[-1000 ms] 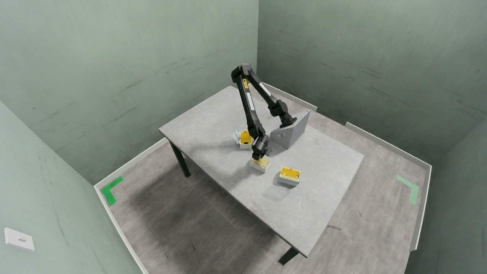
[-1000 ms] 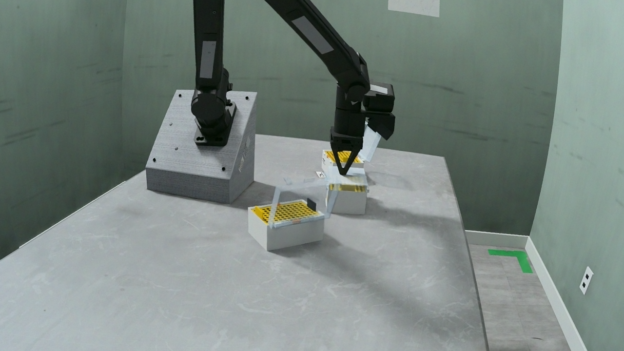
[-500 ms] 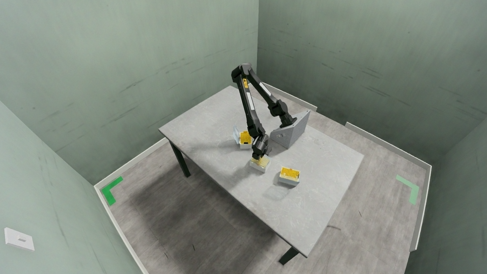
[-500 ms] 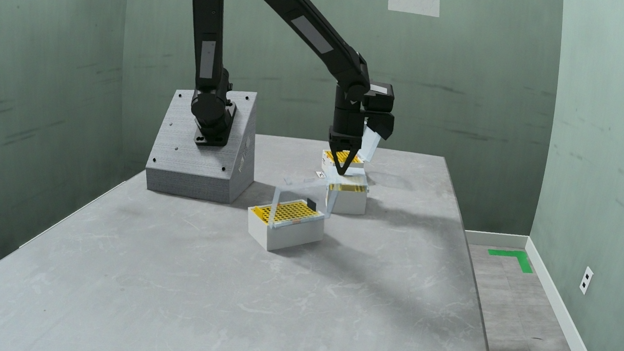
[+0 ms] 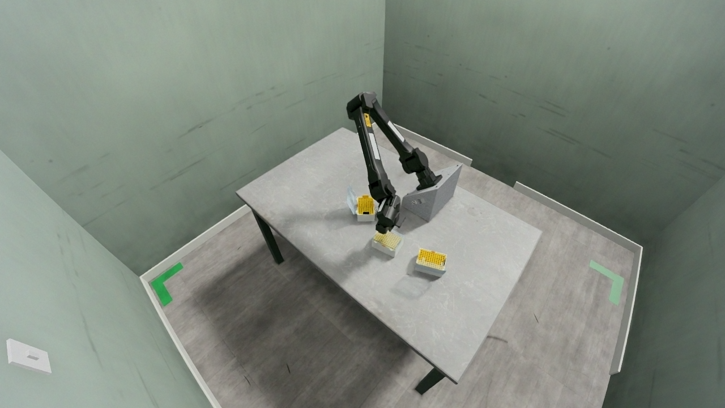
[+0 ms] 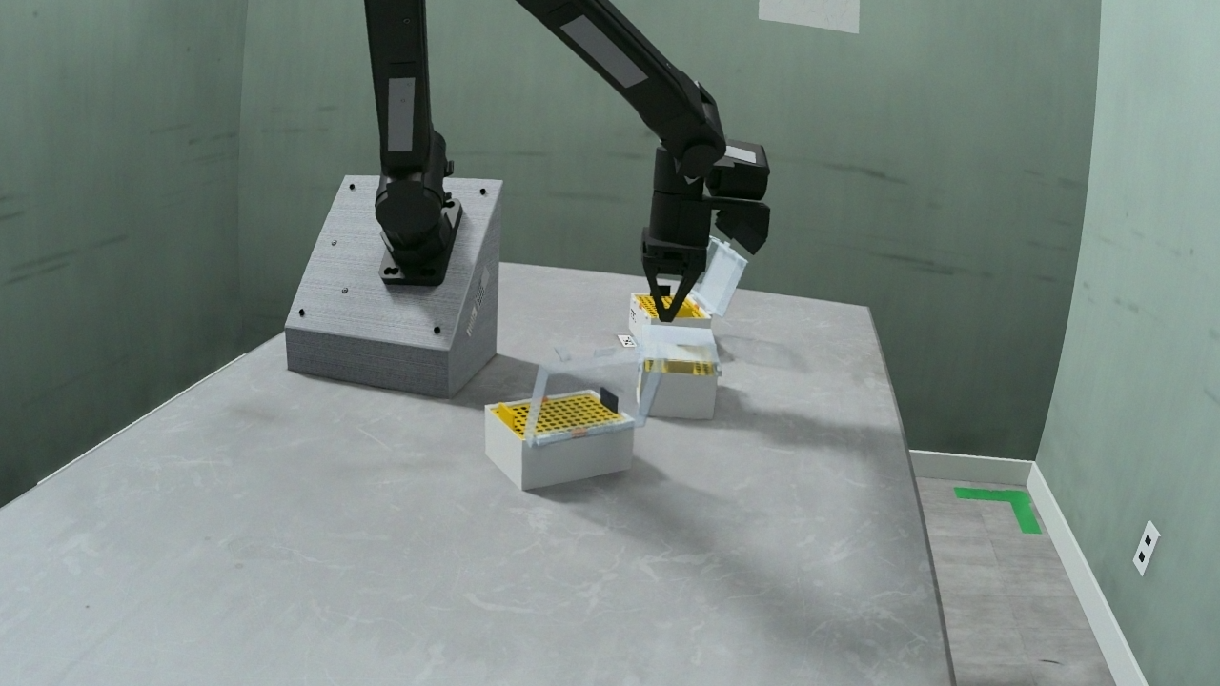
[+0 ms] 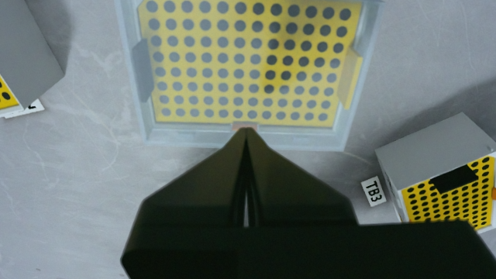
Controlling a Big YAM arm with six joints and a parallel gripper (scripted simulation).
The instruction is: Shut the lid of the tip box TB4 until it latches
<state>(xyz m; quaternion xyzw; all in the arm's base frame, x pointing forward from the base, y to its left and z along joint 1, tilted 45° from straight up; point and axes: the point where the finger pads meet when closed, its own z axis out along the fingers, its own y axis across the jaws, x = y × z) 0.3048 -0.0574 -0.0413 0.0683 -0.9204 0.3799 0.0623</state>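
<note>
Three white tip boxes with yellow racks stand on the grey bench. The middle box (image 5: 387, 243) fills the wrist view (image 7: 248, 66); its clear lid (image 6: 678, 353) lies down over the rack, and its label is hidden. My gripper (image 7: 246, 139) is shut and empty. Its tips point down at the lid's near edge, right at a small orange tab (image 7: 245, 125). In the exterior view the gripper (image 6: 666, 315) seems just above the lid; I cannot tell whether it touches. The box labelled TB3 (image 7: 373, 191) stands at the right (image 6: 559, 434) with its lid raised open.
The third box (image 6: 676, 318) stands behind the middle one, with its lid (image 6: 721, 277) open and close beside my wrist. Its corner shows at the wrist view's left edge (image 7: 8, 97). The grey wedge base of the arm (image 6: 392, 290) stands at the back left.
</note>
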